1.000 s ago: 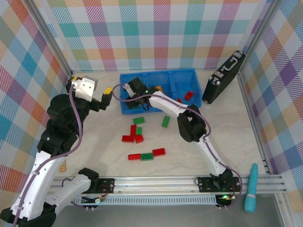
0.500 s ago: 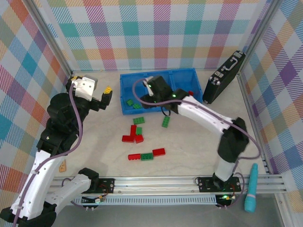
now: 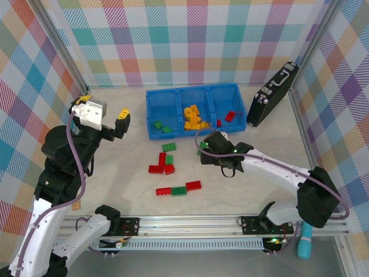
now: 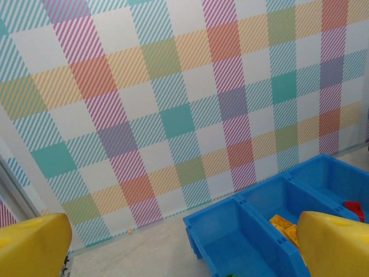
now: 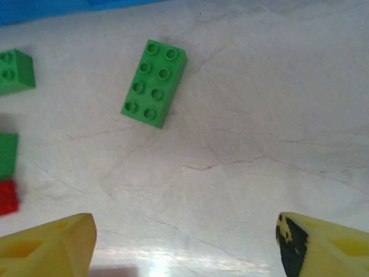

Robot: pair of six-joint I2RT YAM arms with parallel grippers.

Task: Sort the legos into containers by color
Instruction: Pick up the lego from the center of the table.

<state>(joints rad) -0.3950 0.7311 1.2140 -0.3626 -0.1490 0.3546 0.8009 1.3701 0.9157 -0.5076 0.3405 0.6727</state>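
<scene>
The containers are three compartments of one blue bin [image 3: 151, 109]: green legos [image 3: 161, 126] on the left, yellow-orange ones [image 3: 193, 118] in the middle, red ones [image 3: 229, 116] on the right. Loose red and green legos [image 3: 164, 164] lie on the table in front of it. My right gripper [image 3: 204, 153] hovers open and low over the table. A green two-by-four brick [image 5: 154, 82] lies flat just ahead of its fingers, apart from them. My left gripper [image 3: 122, 118] stands raised left of the bin, open and empty. The bin [image 4: 248, 214] lies ahead of it.
A row of red and green bricks [image 3: 178, 189] lies nearer the front. A black hard case [image 3: 272, 95] leans at the right of the bin. A teal object [image 3: 305, 231] lies by the front rail. Plaid walls close three sides.
My right arm has swung back from over the bin's left compartment to the table before the bin, and its jaws have widened. The left arm has drawn slightly left.
</scene>
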